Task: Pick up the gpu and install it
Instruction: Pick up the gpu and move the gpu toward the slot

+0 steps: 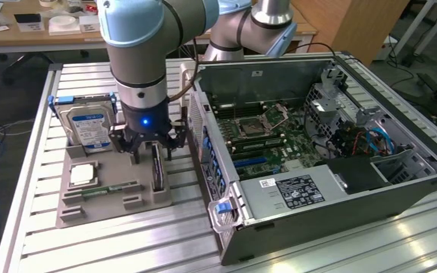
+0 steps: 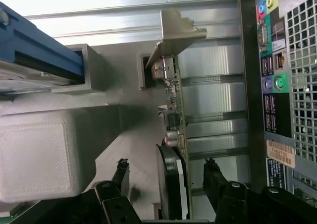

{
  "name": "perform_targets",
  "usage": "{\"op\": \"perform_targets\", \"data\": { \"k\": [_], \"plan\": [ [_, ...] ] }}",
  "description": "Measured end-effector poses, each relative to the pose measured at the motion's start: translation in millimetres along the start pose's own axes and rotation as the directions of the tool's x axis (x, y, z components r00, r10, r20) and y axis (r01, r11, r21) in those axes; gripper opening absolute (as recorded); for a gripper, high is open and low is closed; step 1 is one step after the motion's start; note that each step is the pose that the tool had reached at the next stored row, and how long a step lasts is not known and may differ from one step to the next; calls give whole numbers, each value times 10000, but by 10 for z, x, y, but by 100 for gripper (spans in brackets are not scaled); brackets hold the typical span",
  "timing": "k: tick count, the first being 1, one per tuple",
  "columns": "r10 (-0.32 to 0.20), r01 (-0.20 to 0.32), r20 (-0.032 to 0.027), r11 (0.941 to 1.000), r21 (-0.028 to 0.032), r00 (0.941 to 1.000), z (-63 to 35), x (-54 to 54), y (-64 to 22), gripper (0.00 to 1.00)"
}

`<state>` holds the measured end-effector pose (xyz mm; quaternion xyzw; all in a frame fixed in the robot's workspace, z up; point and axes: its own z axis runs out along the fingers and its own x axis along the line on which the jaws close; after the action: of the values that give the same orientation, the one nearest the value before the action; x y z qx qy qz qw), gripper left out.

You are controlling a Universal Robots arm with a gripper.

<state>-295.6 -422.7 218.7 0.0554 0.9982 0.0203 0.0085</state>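
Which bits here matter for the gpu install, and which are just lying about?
In the job:
- gpu, standing on edge in the grey holder
- pincer, open, a finger on either side of the gpu
- open PC case

Lying about:
- hard drive
- processor chip
- memory stick
All three sit in the same holder.

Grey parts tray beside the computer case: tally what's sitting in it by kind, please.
Hard drive: 1
gpu: 1
Square silver chip: 1
Green memory stick: 1
Total: 4
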Motion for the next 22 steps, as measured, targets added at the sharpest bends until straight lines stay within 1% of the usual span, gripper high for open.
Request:
{"op": "perform_targets", "data": {
  "k": [3,5,6,8,9,10,11,13,16,17,22],
  "plan": [
    [-2,2,0,10000,1,10000,0,-1,0,69],
    [-2,2,0,10000,0,10000,0,-1,0,57],
    [-2,2,-1,10000,0,10000,0,-1,0,57],
    [-2,2,0,10000,0,10000,0,-1,0,45],
    [-3,3,-1,10000,0,10000,0,-1,0,45],
    [-2,2,0,10000,0,10000,0,-1,0,39],
    [-2,2,0,10000,0,10000,0,-1,0,39],
    [-2,2,-2,10000,1,10000,-1,-1,0,29],
    [-2,2,0,10000,0,10000,-1,-1,0,29],
    [-2,2,2,10000,-2,10000,-15,-2,1,29],
    [-13,13,-2,10000,-7,10000,-238,-5,10,29]
  ]
}}
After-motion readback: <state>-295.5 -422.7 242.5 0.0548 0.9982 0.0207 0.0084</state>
